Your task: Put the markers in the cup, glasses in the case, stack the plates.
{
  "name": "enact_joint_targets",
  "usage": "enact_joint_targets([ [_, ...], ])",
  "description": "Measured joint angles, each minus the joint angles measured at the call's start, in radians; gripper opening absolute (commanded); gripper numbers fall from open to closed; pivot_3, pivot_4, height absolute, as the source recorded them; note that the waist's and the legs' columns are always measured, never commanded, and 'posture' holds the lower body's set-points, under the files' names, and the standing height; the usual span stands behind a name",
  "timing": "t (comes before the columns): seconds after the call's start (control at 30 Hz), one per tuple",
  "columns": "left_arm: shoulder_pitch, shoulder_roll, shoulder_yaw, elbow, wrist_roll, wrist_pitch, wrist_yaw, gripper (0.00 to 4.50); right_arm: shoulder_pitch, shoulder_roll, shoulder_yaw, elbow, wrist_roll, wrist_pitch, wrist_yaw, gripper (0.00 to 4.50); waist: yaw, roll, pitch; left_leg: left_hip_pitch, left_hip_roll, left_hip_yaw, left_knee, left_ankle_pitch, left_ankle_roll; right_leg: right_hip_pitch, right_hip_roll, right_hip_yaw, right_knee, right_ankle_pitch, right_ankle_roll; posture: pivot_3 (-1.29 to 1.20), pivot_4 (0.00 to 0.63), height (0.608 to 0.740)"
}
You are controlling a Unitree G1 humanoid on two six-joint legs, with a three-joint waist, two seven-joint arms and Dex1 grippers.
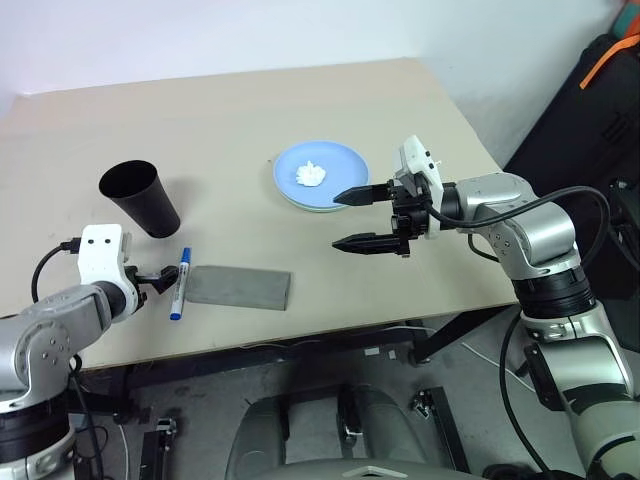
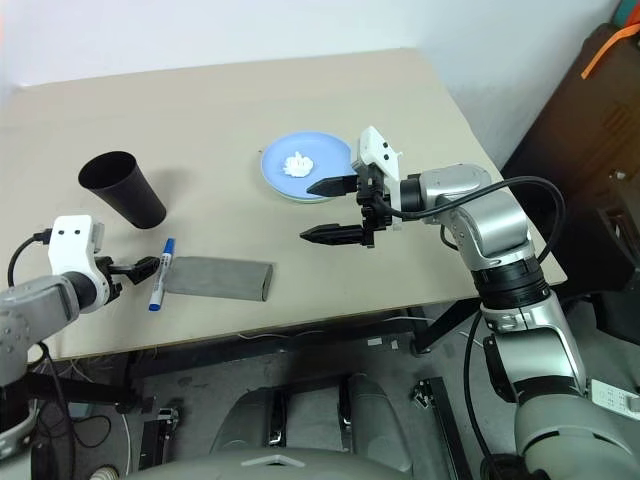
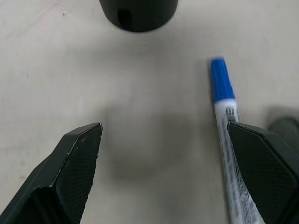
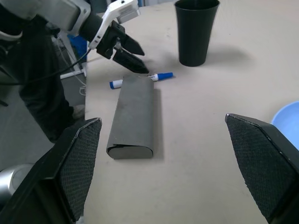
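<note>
- The blue-capped marker [image 1: 179, 285] lies flat on the worktop [image 1: 250, 110] near its front edge, just in front of the black cup [image 1: 140, 198]. Its long axis runs roughly 12 to 6 in the head views, with the blue cap at the 12 o'clock end, pointing toward the cup.
- The left gripper [image 1: 155, 279] sits low just at the marker's 9 o'clock side, fingers spread wide and holding nothing. In the left wrist view one finger [image 3: 264, 175] overlaps the marker barrel while the other stands well off to the side, so the marker is at the edge of the gap, not centred.
- The grey case [image 1: 238, 288] lies closed just at the marker's 3 o'clock side, its near end nearly touching the barrel; that leaves little room for the finger on that side.
- The right gripper [image 1: 352, 219] hovers above the worktop at about 5 o'clock of the blue plate [image 1: 322, 177], also wide open and empty, pointing across toward the case. It is well apart from the marker, so the left arm is plainly the nearer one.
- The blue plate carries a white tissue wad [image 1: 311, 175] and rests on a paler plate beneath.
- Likely next: shift the left gripper toward the case to straddle the barrel across its long axis.
</note>
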State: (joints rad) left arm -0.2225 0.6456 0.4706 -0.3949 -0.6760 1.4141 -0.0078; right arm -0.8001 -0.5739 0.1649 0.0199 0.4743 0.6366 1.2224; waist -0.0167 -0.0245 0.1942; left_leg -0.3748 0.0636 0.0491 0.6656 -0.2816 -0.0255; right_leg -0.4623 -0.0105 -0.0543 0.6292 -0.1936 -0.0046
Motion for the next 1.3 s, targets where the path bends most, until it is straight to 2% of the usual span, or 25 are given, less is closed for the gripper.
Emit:
enact_joint_targets([
  [0.23,-0.072,-0.039,0.027,-0.011,0.050,0.176,0.011,4.49,0.003,0.000,0.000,-0.002,0.001,0.012,-0.015,4.50,0.002,0.000,0.000,0.000,0.000,0.000,-0.001,0.000,0.000,0.000,0.000,0.000,0.000,0.000,0.000,0.00,0.150,0.730],
  [0.57,-0.097,-0.101,0.009,-0.008,0.106,0.192,0.034,4.49,0.007,0.000,-0.001,-0.012,0.001,0.023,-0.042,4.50,0.003,-0.001,0.000,0.000,0.000,-0.001,-0.001,0.000,0.000,0.000,0.000,0.000,0.000,0.000,0.000,0.00,0.150,0.730],
  [0.7,-0.104,-0.100,-0.003,0.003,0.123,0.192,0.035,3.30,0.008,0.000,-0.001,-0.012,0.001,0.029,-0.056,4.50,0.002,-0.001,0.000,0.000,0.000,-0.001,-0.001,0.000,0.000,0.000,0.000,0.001,0.000,0.000,0.000,0.00,0.150,0.730],
  [1.0,-0.127,-0.079,-0.013,0.040,0.133,0.192,0.031,0.28,0.027,0.001,-0.001,-0.012,-0.013,0.030,-0.082,4.50,0.001,-0.001,0.000,0.000,0.000,-0.001,-0.001,0.000,0.000,0.000,0.000,0.001,0.000,0.000,0.000,0.00,0.150,0.730],
  [1.3,-0.149,-0.078,-0.014,0.043,0.085,0.192,-0.034,0.26,0.028,0.004,0.002,-0.012,-0.041,0.007,-0.092,4.50,0.003,-0.001,0.000,0.000,-0.001,-0.001,-0.001,0.000,0.000,0.000,0.000,0.001,0.000,0.000,0.000,0.00,0.150,0.730],
])
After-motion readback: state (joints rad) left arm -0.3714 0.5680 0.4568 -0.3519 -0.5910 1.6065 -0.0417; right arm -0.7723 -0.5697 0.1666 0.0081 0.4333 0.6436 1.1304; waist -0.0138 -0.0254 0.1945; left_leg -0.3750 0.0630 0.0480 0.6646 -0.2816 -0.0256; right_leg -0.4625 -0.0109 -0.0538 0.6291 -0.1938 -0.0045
